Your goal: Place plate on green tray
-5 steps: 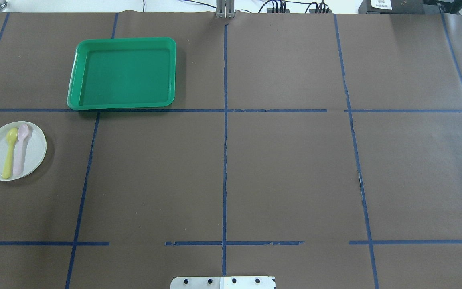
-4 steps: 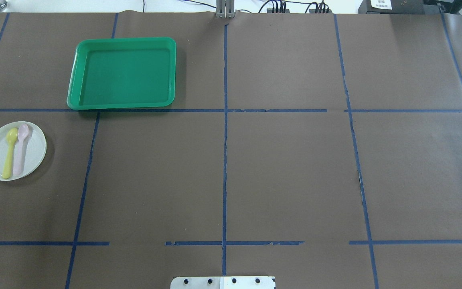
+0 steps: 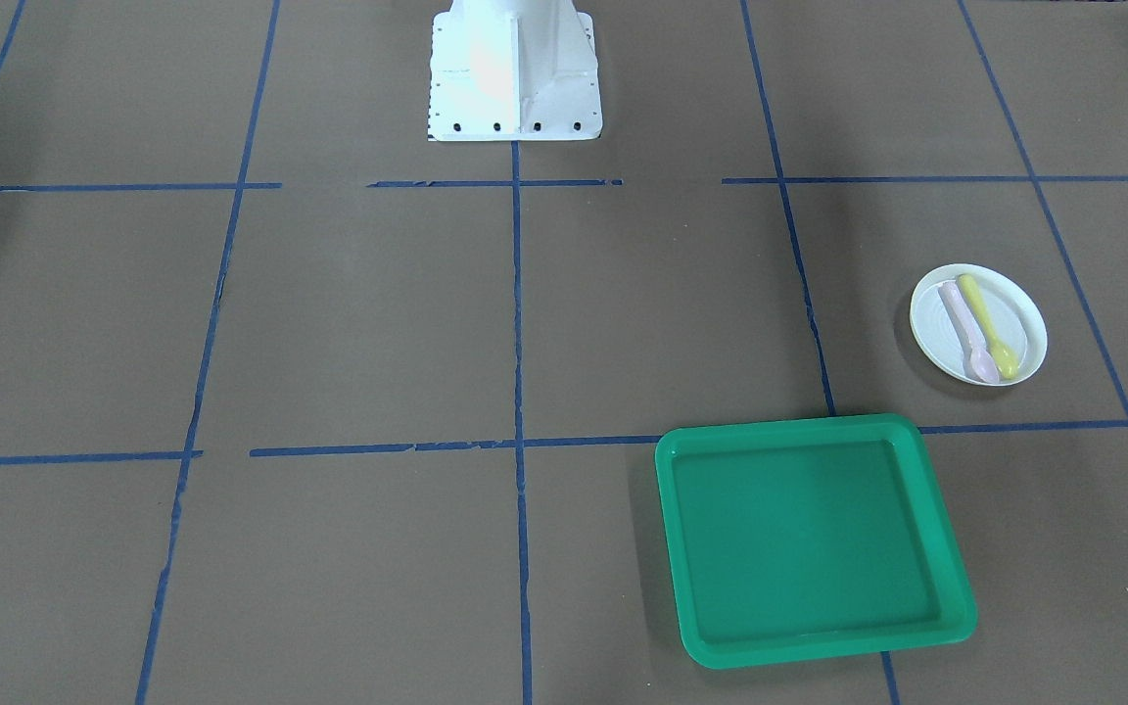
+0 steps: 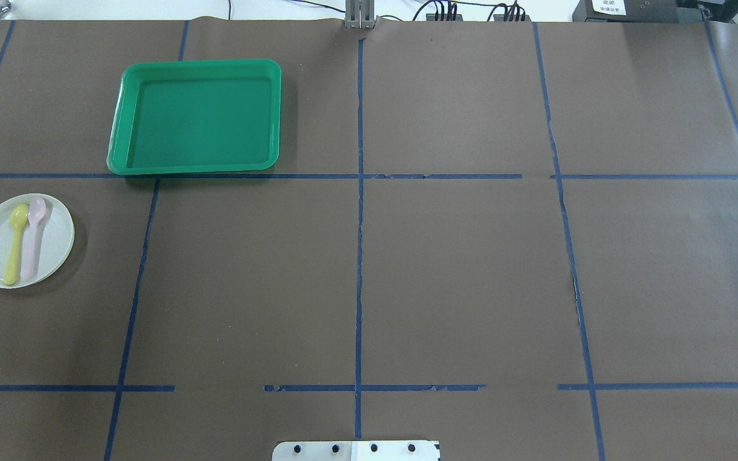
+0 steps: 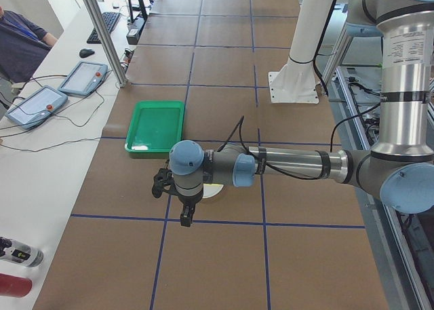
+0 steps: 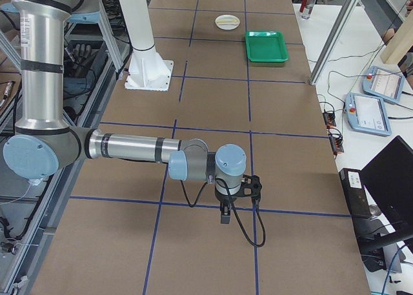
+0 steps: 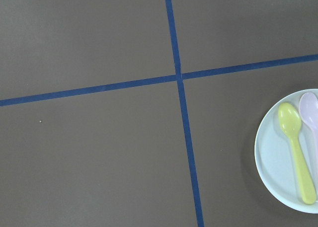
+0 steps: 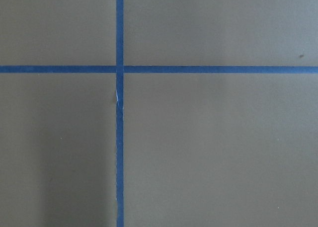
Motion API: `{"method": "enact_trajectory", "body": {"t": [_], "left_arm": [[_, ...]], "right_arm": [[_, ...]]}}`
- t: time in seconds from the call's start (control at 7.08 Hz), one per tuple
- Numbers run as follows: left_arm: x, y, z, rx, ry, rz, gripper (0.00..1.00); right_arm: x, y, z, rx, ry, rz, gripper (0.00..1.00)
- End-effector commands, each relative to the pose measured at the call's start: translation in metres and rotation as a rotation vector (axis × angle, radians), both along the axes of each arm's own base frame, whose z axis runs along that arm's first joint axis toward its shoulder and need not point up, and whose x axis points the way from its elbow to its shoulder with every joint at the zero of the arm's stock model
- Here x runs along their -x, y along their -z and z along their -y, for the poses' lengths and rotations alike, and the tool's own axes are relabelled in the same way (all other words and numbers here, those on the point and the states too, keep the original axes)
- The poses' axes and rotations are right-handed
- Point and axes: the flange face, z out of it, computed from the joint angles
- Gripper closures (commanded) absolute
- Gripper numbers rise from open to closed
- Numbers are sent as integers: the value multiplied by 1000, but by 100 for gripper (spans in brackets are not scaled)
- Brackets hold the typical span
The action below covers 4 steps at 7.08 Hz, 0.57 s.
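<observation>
The small white plate [image 4: 55,240] lies at the table's left edge and carries a yellow spoon [image 4: 15,243] and a pink spoon [image 4: 32,237]. It also shows in the front view [image 3: 1019,318], the left wrist view [image 7: 273,157] and the right side view [image 6: 227,21]. The green tray [image 4: 196,116] sits empty further back, apart from the plate, and also shows in the front view [image 3: 809,539]. My left gripper [image 5: 184,218] hangs above the table beside the plate and partly hides it; I cannot tell if it is open. My right gripper [image 6: 224,216] hangs far from both; I cannot tell its state.
The white robot base [image 3: 513,69] stands at the table's near middle edge. Blue tape lines [image 4: 359,256] grid the brown table. Two teach pendants [image 5: 81,77] and a seated person [image 5: 17,45] are beyond the far side. Cables lie by that edge.
</observation>
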Motion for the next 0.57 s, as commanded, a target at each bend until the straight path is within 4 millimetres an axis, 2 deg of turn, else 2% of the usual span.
{"method": "enact_trajectory", "body": {"t": [0.0,0.14,0.28,0.42], "left_arm": [[-36,9,8,9,49,-23,0],[-69,16,13,58,120,-47,0],[-115,14,14,85,124,-70,0],[-137,-5,12,100,125,-82,0]], "right_arm": [[0,0,0,0,0,0,0],[0,0,0,0,0,0,0],[0,0,0,0,0,0,0],[0,0,0,0,0,0,0]]}}
